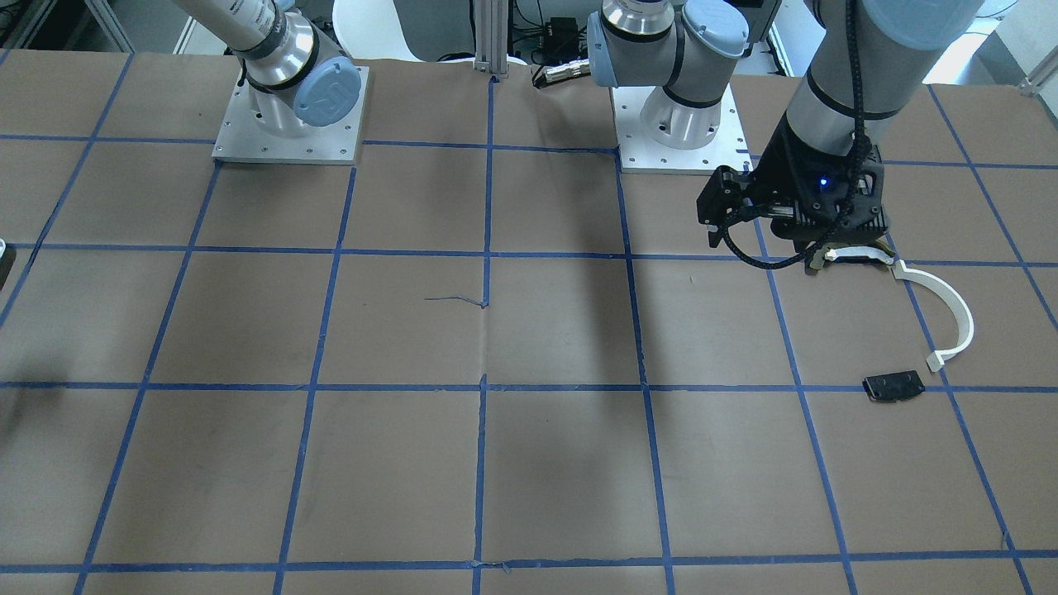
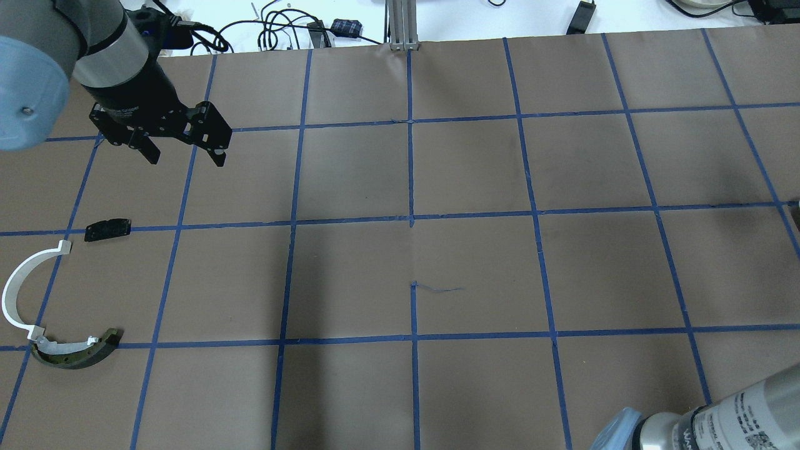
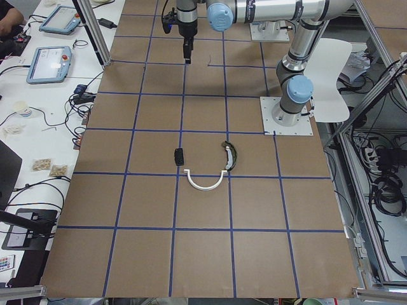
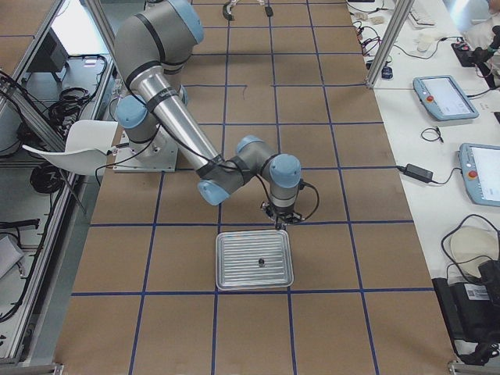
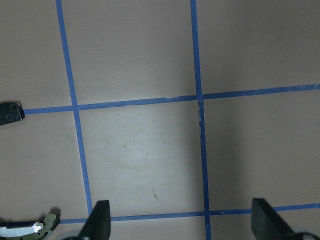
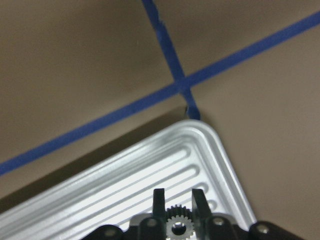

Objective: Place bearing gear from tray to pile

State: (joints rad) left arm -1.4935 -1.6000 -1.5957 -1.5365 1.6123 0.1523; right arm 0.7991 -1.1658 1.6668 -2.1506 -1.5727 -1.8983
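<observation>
In the right wrist view my right gripper (image 6: 178, 197) is shut on a small toothed bearing gear (image 6: 176, 226), held over a corner of the ribbed metal tray (image 6: 125, 180). The exterior right view shows this gripper (image 4: 279, 223) at the far edge of the tray (image 4: 234, 269). The pile lies at the table's other end: a white plastic arc (image 2: 15, 290), a dark-and-cream curved piece (image 2: 75, 355) and a black plate (image 2: 107, 229). My left gripper (image 2: 185, 157) hangs open and empty above the table, just beyond the pile.
A small dark part (image 4: 262, 262) lies in the middle of the tray. The brown table (image 2: 475, 269) is marked with a blue tape grid. Both arm bases (image 1: 289, 124) stand at the robot's edge. Cables and tablets (image 4: 445, 98) lie on the operators' side bench.
</observation>
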